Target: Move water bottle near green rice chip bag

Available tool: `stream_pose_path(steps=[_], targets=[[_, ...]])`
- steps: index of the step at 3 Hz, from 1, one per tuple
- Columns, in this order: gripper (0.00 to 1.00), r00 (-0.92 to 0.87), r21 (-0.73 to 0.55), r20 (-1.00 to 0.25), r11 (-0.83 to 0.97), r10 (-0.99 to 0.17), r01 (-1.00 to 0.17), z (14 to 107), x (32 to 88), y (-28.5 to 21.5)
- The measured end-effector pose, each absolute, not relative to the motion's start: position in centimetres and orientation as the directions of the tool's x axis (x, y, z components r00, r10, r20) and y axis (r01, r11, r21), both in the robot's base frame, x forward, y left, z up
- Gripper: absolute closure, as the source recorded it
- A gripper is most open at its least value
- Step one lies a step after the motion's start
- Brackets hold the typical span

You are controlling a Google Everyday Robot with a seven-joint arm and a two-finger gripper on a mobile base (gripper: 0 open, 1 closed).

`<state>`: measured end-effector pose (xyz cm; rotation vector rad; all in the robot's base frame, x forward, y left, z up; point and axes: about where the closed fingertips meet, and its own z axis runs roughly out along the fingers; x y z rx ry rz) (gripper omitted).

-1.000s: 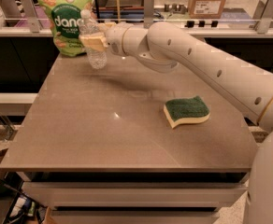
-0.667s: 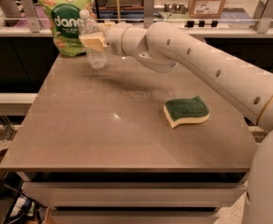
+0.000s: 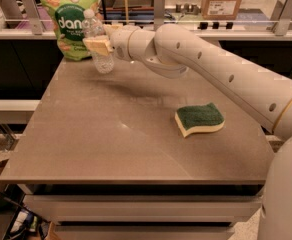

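Note:
The clear ribbed water bottle (image 3: pixel 99 43) with a white cap is upright at the table's far left, its base at or just above the tabletop. My gripper (image 3: pixel 99 45) reaches in from the right and is opening at the bottle's middle, its tan fingers (image 3: pixel 97 45) across the label band. The bright green rice chip bag (image 3: pixel 70 23) with white "dang" lettering stands just behind and left of the bottle, close to it.
A green-and-yellow sponge (image 3: pixel 199 119) lies on the right part of the brown table (image 3: pixel 111 144). My white arm (image 3: pixel 211 69) spans the table's far right. A railed counter (image 3: pixel 151 31) with boxes runs behind the table.

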<state>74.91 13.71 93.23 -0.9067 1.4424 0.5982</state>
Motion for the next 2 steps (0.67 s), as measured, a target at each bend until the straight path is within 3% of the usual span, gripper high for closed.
stream_pose_path(steps=[1, 2], targets=[[0.0, 0.079, -0.162, -0.982, 0.551, -0.171, -0.819, 93.24, 74.83, 13.97], [0.0, 0.079, -0.162, -0.982, 0.551, -0.171, -0.819, 93.24, 74.82, 13.98]])
